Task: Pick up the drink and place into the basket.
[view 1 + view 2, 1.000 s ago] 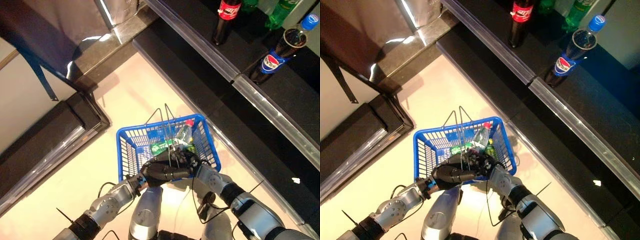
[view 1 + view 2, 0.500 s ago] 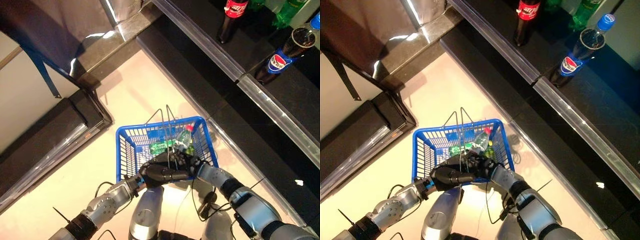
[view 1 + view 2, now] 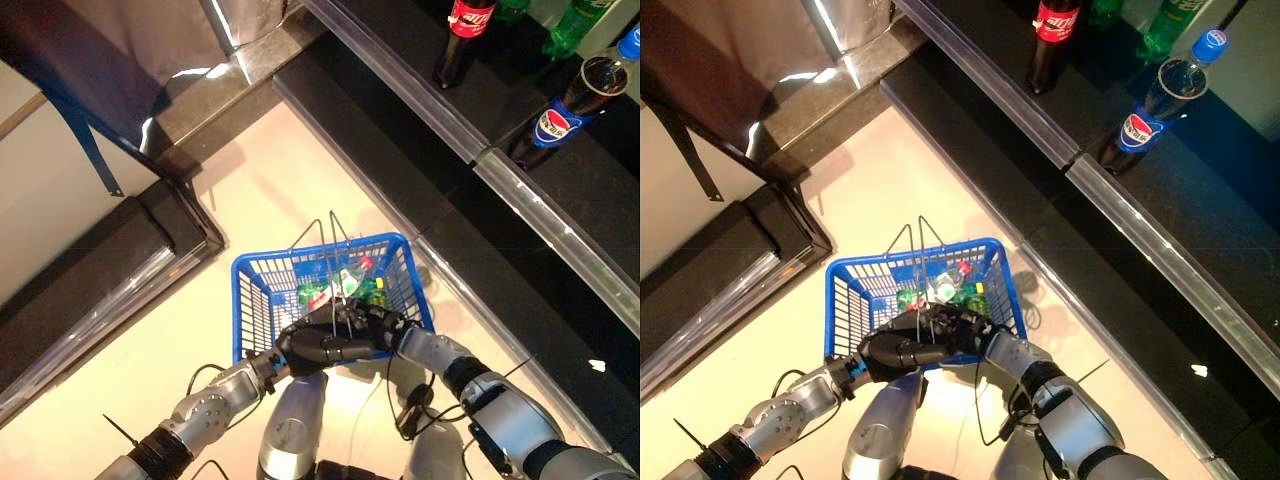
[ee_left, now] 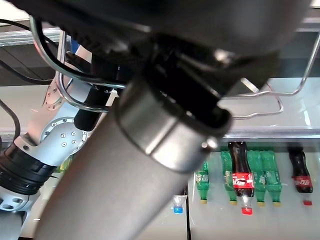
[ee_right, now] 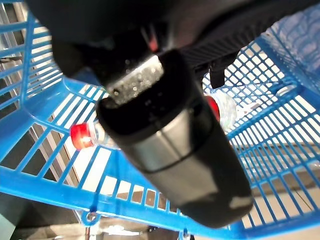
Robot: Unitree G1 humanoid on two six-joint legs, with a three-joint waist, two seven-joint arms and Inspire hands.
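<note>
The blue basket (image 3: pixel 243 300) hangs in front of me, off the floor. My left hand (image 3: pixel 318 348) is shut on its thin wire handles (image 3: pixel 326 238), which also show in the left wrist view (image 4: pixel 270 107). A clear drink bottle with a red cap (image 3: pixel 346 279) lies inside the basket on green drinks (image 3: pixel 312 295). My right hand (image 3: pixel 376 322) is open and empty at the basket's near rim, beside the left hand. In the right wrist view the red-capped bottle (image 5: pixel 226 107) lies on the basket's blue grid (image 5: pixel 50 185) past the thumb.
A dark shelf with a shiny rail (image 3: pixel 480 160) runs along the right. On it stand a red-labelled cola bottle (image 3: pixel 460 35), a blue-capped cola bottle (image 3: pixel 560 100) and green bottles (image 3: pixel 572 22). A dark low cabinet (image 3: pixel 100 270) stands at the left.
The clear red-capped bottle has dropped from tilted at the basket's right side to lying flat inside. My right hand has let it go. The left hand still holds the handles.
</note>
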